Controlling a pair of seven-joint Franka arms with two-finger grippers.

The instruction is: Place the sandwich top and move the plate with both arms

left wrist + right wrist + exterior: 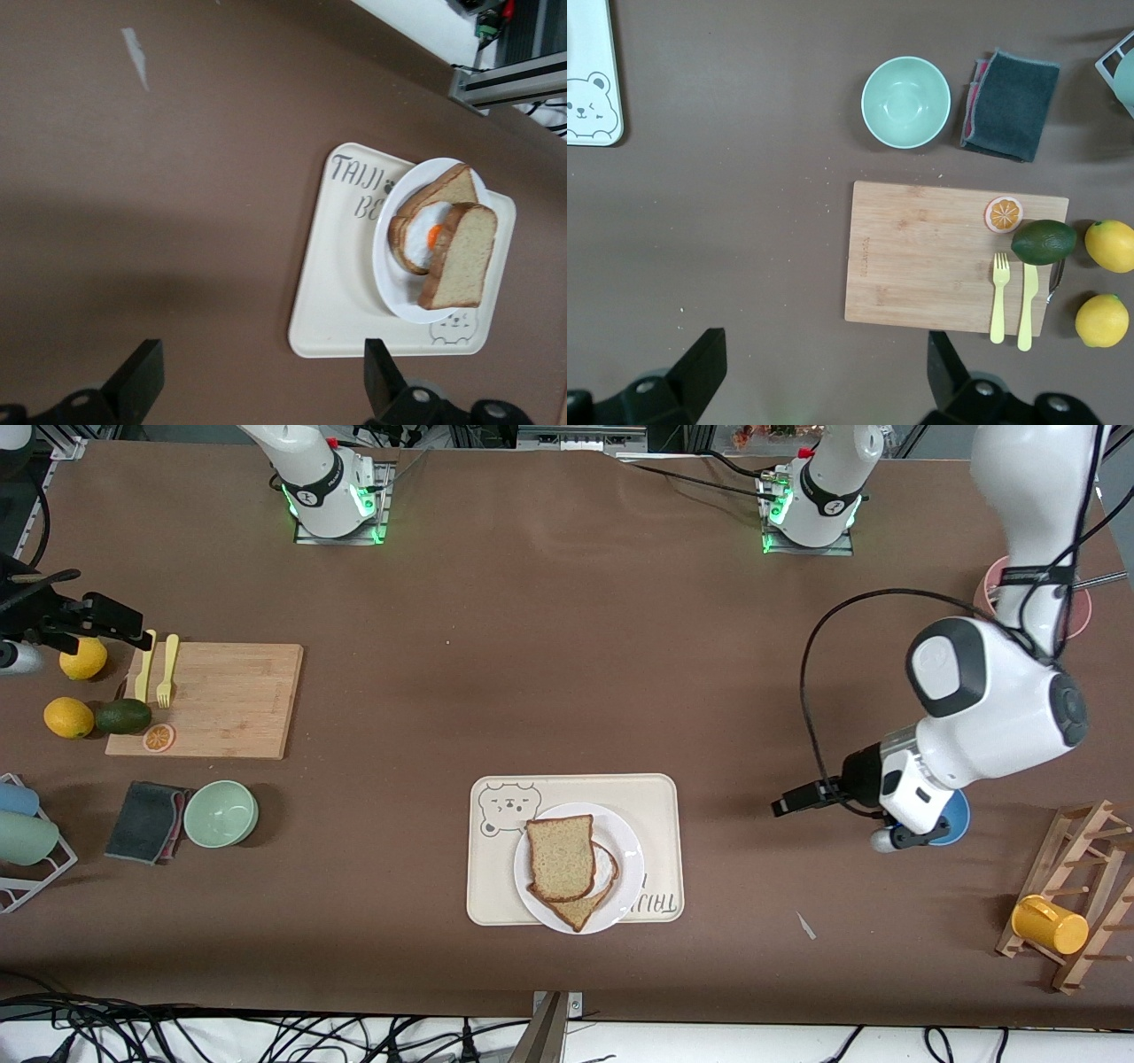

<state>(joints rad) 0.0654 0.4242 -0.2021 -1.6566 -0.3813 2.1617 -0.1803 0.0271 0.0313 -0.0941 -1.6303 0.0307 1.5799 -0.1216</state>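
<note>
Left tool [257,381] open; sandwich top [561,857] half hides egg slice [595,887]

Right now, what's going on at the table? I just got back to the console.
The sandwich top lies on the egg slice on the plate, which sits on the bear tray. Neither arm holds anything. The left gripper is open over bare table toward the left arm's end, with the tray in its view. The right gripper waits open over the cutting board end. The plate has yet to be moved.
</note>
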